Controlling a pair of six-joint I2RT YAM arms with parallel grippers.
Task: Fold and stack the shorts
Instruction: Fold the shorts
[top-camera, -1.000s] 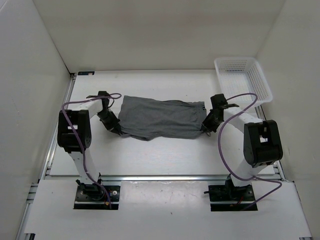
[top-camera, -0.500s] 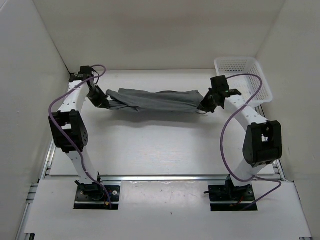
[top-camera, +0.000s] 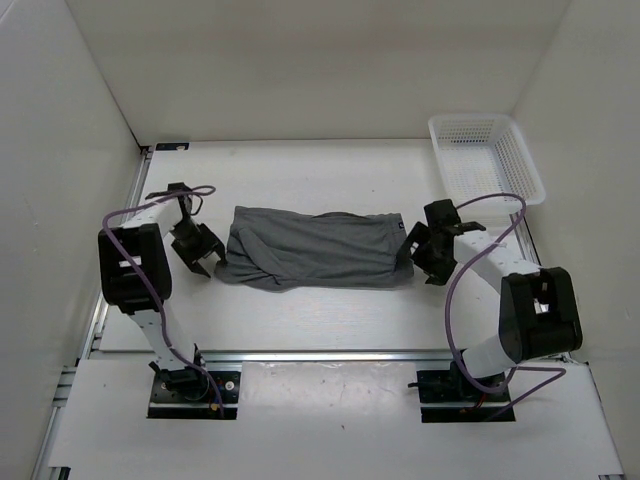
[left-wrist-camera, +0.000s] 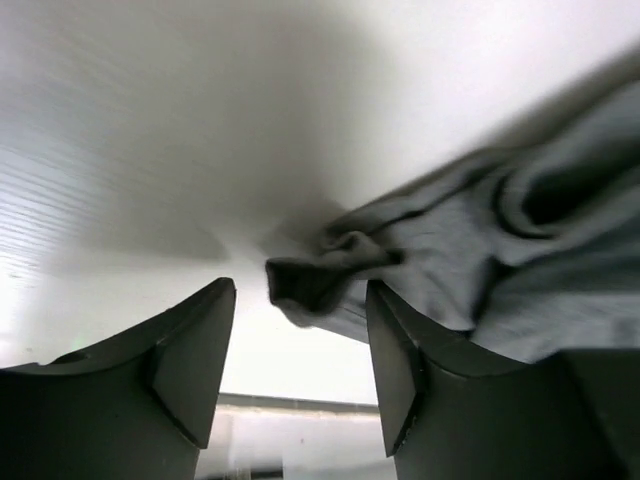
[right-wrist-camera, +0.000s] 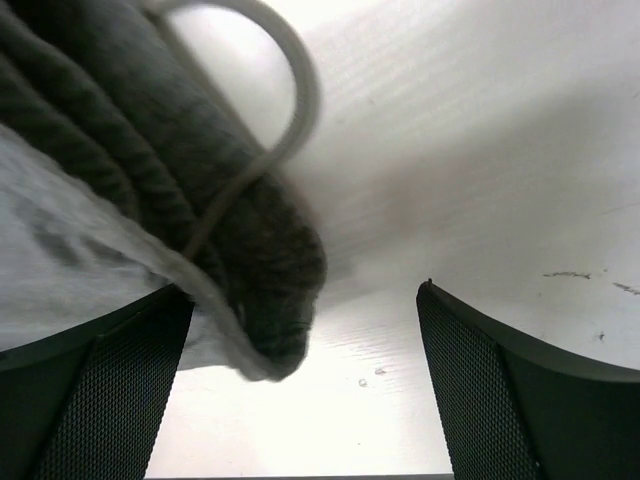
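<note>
The grey shorts (top-camera: 315, 248) lie folded into a long band across the middle of the table (top-camera: 320, 310). My left gripper (top-camera: 203, 260) is just off their left end and stands open. In the left wrist view a bunched corner of the shorts (left-wrist-camera: 330, 272) sits beyond the gap of the left gripper (left-wrist-camera: 298, 300), loose and not pinched. My right gripper (top-camera: 420, 258) is at their right end, open wide. In the right wrist view the shorts' edge (right-wrist-camera: 150, 170), with a white drawstring (right-wrist-camera: 290, 90), droops by the left finger of the right gripper (right-wrist-camera: 305, 300), not clamped.
A white mesh basket (top-camera: 485, 155) stands at the back right corner, behind the right arm. White walls enclose the table on three sides. A metal rail (top-camera: 320, 353) runs along the near edge in front of both arm bases.
Both grippers had the shorts lifted and stretched between them near the back. They have come forward and down, laid the shorts on the table, and opened, letting go.
</note>
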